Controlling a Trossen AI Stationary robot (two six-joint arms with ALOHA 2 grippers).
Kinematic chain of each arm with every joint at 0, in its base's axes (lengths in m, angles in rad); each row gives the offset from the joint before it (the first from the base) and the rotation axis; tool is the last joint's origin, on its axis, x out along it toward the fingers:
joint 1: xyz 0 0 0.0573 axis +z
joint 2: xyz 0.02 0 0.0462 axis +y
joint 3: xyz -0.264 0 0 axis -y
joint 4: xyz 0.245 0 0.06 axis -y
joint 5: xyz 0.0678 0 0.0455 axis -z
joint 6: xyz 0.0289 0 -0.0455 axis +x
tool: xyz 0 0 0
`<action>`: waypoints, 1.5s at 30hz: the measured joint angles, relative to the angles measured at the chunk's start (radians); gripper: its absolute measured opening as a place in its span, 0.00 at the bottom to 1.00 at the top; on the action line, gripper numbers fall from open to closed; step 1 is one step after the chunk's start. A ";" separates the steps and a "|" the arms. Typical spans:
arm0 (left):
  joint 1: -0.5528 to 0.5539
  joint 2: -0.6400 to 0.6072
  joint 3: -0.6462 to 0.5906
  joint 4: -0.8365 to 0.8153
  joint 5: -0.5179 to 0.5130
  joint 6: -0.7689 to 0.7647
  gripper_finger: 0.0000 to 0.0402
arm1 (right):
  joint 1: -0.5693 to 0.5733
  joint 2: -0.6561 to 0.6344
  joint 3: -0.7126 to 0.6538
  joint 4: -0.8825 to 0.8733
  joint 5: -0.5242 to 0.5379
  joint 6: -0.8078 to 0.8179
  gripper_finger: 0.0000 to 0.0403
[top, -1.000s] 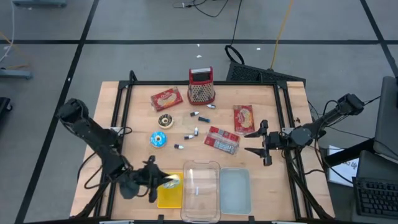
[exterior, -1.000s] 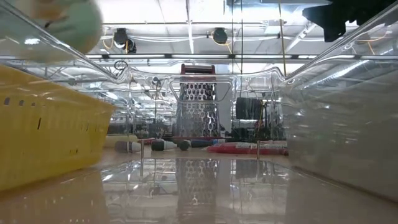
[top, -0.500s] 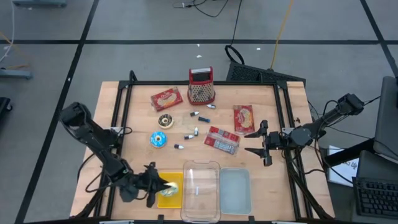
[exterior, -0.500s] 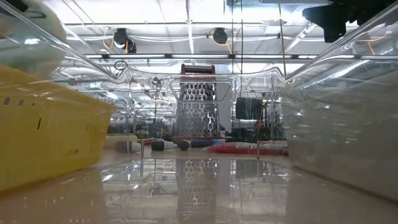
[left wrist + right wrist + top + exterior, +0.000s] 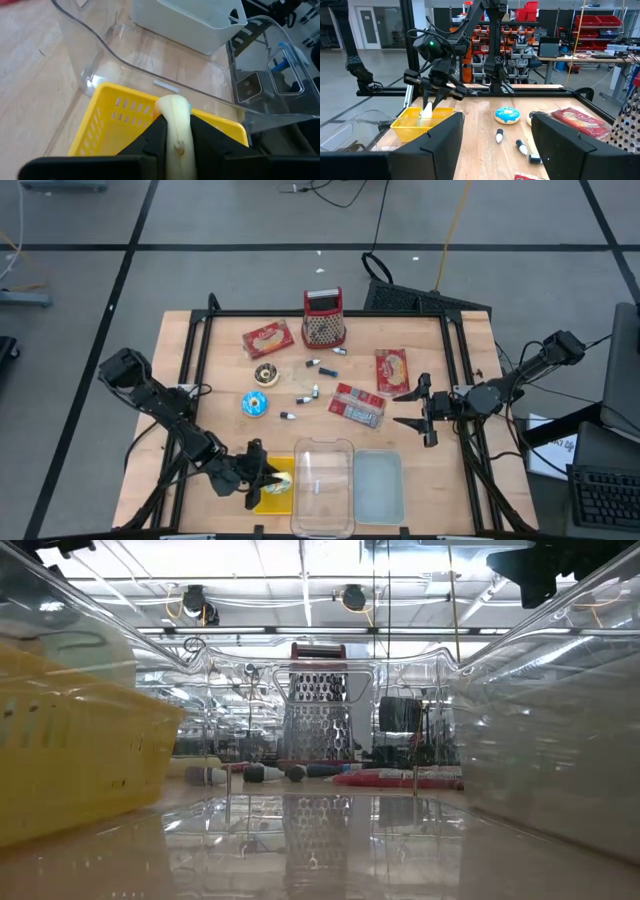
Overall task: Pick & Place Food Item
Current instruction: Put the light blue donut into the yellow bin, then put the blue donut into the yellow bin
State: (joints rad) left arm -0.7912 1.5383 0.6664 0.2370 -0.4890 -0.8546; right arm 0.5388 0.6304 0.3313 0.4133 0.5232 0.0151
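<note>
A pale, elongated food item (image 5: 175, 132) sits between the fingers of my left gripper (image 5: 266, 476), which is starting to open near the table's front edge. It hangs over a yellow slotted basket (image 5: 277, 492), also seen in the left wrist view (image 5: 112, 125) and in the right wrist view (image 5: 417, 122). In the right wrist view the food item (image 5: 426, 111) dips toward the basket's opening. My right gripper (image 5: 413, 411) waits open at the table's right side, with nothing between its fingers. My left gripper has the food item between its two fingers, one on each long side (image 5: 176, 145). The fingers lie along it and slant down from the table's left. Its rounded free end (image 5: 171, 104) sticks out past the fingertips over the basket. Whether it touches the basket, I cannot tell.
A clear plastic tub (image 5: 322, 480) and a pale tub (image 5: 378, 486) stand right of the basket. Farther back are a box grater (image 5: 323, 318), three snack packs (image 5: 268, 338) (image 5: 391, 368) (image 5: 357, 404), two donuts (image 5: 265, 374) (image 5: 255, 404) and several small markers.
My left gripper has gone down, tipping its fingers lower, and has lowered the food item toward the basket. In the low view the item has sunk partly out of sight behind the basket wall.
</note>
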 joint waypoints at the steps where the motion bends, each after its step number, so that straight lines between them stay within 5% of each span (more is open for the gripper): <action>1: 0.002 0.000 0.000 0.000 0.000 0.005 0.23 | 0.000 0.000 0.000 0.000 0.000 0.000 0.56; 12: 0.006 -0.009 0.000 -0.001 0.020 0.057 0.47 | 0.000 0.000 0.000 -0.005 0.000 0.000 0.56; 23: 0.030 -0.055 0.001 0.002 0.022 0.127 0.52 | 0.000 0.001 0.000 -0.008 0.000 0.008 0.56; 27: 0.025 -0.126 0.001 0.019 -0.086 0.269 0.52 | 0.000 0.000 0.000 -0.007 0.000 0.008 0.56; 32: 0.007 -0.237 0.001 -0.081 -0.347 0.386 0.52 | 0.000 0.000 0.000 -0.008 -0.001 0.008 0.56; 38: 0.099 -0.327 -0.073 -0.271 -0.490 0.182 0.52 | 0.000 0.006 0.000 -0.015 -0.001 0.003 0.56; 45: 0.322 -0.397 -0.176 -0.367 -0.461 -0.067 0.52 | 0.000 0.010 0.000 -0.016 -0.001 0.000 0.56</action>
State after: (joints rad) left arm -0.4693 1.1410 0.4909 -0.1296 -0.9505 -0.9211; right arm 0.5388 0.6403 0.3309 0.3973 0.5224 0.0151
